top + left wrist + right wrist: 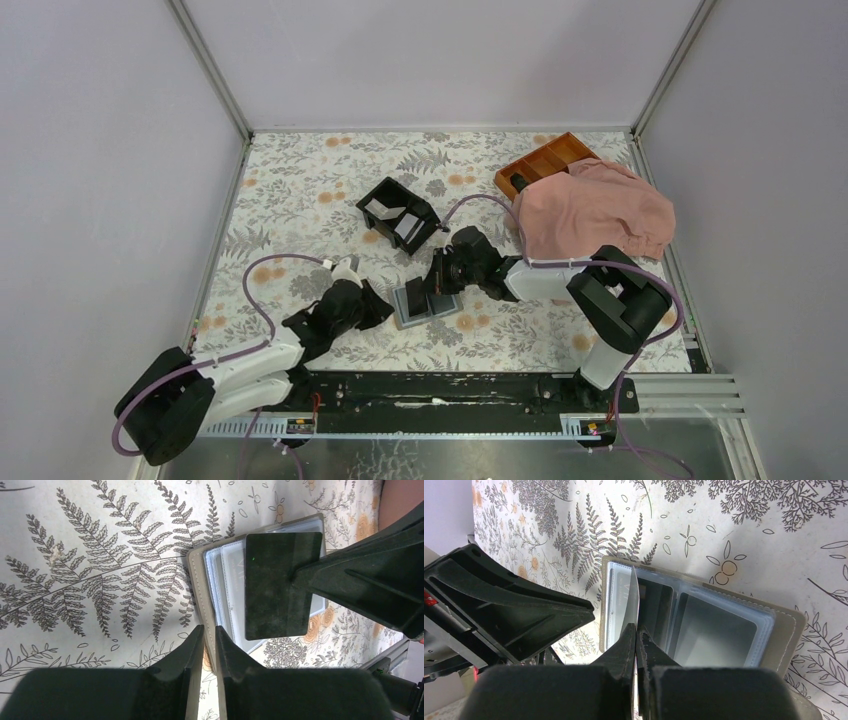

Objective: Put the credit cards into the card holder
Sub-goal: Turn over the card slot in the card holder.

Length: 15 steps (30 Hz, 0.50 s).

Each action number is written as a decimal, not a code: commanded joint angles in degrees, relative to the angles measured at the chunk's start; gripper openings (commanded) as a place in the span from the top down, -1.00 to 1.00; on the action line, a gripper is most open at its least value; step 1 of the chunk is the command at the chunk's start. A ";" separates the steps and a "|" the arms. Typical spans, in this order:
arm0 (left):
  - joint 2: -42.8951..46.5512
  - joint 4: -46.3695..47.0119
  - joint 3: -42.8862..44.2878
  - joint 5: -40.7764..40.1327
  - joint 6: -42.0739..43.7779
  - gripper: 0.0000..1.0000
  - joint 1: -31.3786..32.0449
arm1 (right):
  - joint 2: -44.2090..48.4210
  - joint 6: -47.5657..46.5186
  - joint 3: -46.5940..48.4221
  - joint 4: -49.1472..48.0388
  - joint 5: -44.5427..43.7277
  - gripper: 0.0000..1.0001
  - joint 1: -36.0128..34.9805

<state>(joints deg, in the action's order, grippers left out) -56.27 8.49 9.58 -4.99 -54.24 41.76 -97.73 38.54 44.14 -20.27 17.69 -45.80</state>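
Right gripper [636, 630] clenched on a credit card [634, 592], mid-insert over the card holder [786, 630]

Card's standing on edge right above the open holder's middle, not yet inside a clear pocket [719, 630] as far as I can tell. Left gripper [210, 630] sits at the holder's edge, jaws a crack apart, nothing clearly between them. Next move, I'd guess: tilt the card flatter, line it up with a pocket mouth, slide it in without the holder skidding. More pale cards [384, 207] wait in the black box [395, 186] beyond the holder.
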 commanded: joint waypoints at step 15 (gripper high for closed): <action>-6.83 3.99 5.44 0.73 2.38 0.40 1.32 | -0.22 -1.42 1.74 0.38 -0.13 1.00 -0.43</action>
<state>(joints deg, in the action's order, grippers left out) -61.78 9.04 12.60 -3.99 -53.15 42.39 -97.73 38.52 44.21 -20.23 17.72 -45.80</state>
